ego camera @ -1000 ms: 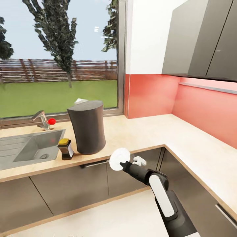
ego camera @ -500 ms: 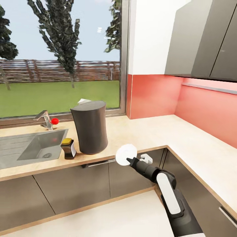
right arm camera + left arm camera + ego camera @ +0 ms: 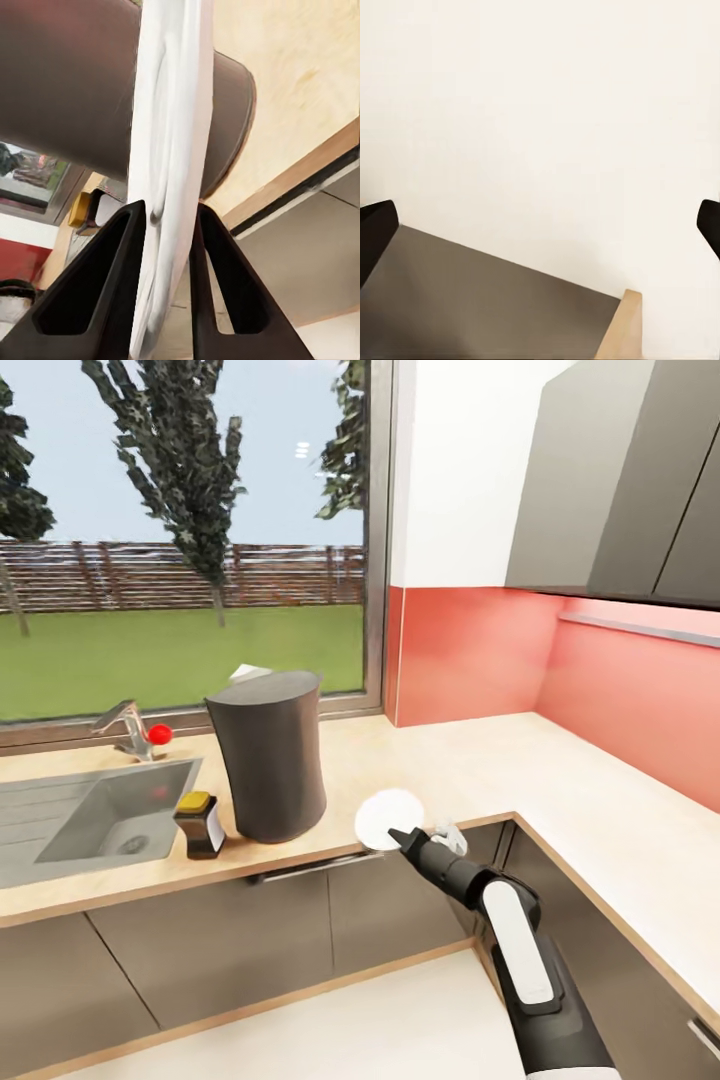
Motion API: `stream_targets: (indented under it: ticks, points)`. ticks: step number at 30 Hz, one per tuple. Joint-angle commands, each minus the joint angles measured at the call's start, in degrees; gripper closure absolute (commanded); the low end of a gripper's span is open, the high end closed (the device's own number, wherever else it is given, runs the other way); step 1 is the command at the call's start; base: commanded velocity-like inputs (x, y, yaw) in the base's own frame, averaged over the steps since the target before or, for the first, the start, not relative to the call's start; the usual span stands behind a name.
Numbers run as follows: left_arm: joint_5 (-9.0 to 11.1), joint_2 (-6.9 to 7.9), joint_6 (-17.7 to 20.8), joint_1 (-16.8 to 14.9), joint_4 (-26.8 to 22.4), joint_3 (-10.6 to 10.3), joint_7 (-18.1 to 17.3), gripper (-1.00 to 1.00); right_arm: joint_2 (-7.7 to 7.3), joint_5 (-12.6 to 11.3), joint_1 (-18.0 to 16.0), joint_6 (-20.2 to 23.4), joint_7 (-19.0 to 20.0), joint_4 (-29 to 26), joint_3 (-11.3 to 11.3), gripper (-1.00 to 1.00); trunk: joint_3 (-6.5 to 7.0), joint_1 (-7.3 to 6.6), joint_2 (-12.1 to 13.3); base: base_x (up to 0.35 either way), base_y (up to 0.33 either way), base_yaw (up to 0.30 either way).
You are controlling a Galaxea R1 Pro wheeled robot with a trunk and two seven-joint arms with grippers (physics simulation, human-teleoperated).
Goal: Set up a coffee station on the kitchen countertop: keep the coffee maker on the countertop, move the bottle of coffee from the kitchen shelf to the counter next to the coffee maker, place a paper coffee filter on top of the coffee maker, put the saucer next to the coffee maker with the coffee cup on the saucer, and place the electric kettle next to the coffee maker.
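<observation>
Saucer (image 3: 390,819) is gripped on edge by the right gripper (image 3: 400,834), its white disc seen standing nearly upright at the counter's front lip in the head view. From the right wrist view the thin rim of the disc (image 3: 169,172) is pinched between the two dark fingers (image 3: 97,292), closed down to the thickness of the plate. The coffee maker (image 3: 268,754), a tall dark tapered body, is seen on the countertop (image 3: 480,760) just to the left of the held disc and a little further back toward the window, with a paper filter (image 3: 248,673) apparently showing as a pale scrap above its top. On its far side, toward the sink (image 3: 90,820), the coffee bottle (image 3: 200,825) with its yellow cap is found close against it. So the target patch is judged to lie ahead of the gripper, on bare counter beside the machine, and the disc's flat face would have to be tipped level before it is set down. The right arm is plainly the nearer one; in the left wrist view two dark fingertips (image 3: 375,232) are seen set wide apart, nothing between them. No brand, label or lettering can be read on any item.
</observation>
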Motion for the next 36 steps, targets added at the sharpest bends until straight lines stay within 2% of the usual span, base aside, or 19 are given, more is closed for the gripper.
stream_targets:
  ticks: [1, 11, 21, 25, 28, 32, 36]
  points:
    - [0.58, -0.13, 0.22, -0.01, 0.08, -0.02, 0.43, -1.00, 0.02, -0.35, -0.05, 0.24, -0.20, 0.00, -0.02, 1.00, -0.13, 0.07, -0.12, 0.334, 0.000, 0.000]
    - [0.58, -0.20, 0.23, -0.01, 0.41, -0.01, 0.69, -1.00, 0.00, -0.06, -0.05, 0.24, -0.20, 4.68, 0.11, 1.00, -0.13, 0.07, -0.12, 0.336, 0.000, 0.008]
    - [0.58, -0.48, 0.23, -0.01, 0.41, -0.01, 0.61, -1.00, 0.00, 0.06, -0.05, 0.24, -0.20, 5.99, 0.07, 1.00, -0.13, 0.07, -0.12, 0.335, 0.000, 0.248]
    - [0.58, -0.54, 0.24, -0.01, 0.41, -0.02, 0.59, -1.00, 0.00, 0.13, -0.05, 0.24, -0.34, 6.07, 0.05, 1.00, -0.16, 0.07, -0.12, 0.127, 0.000, 0.275]
    - [0.58, -0.55, 0.23, -0.01, 0.41, -0.02, 0.59, -1.00, -0.07, -0.04, -0.05, 0.24, -2.88, 6.05, -0.04, 1.00, -0.22, 0.07, -0.12, 0.023, 0.000, 0.275]
    - [0.58, -0.55, 0.27, -0.01, 0.41, 0.01, 0.59, -1.00, -0.08, -0.34, -0.05, 0.24, -8.41, 6.01, -0.21, 1.00, -0.27, 0.07, -0.12, 0.004, 0.000, 0.178]
    - [0.58, -0.55, 0.31, -0.01, 0.41, 0.06, 0.59, -1.00, -0.09, -0.45, 0.00, 0.24, -9.19, 7.85, -0.41, 1.00, -0.27, 0.07, -0.12, 0.000, 0.000, 0.012]
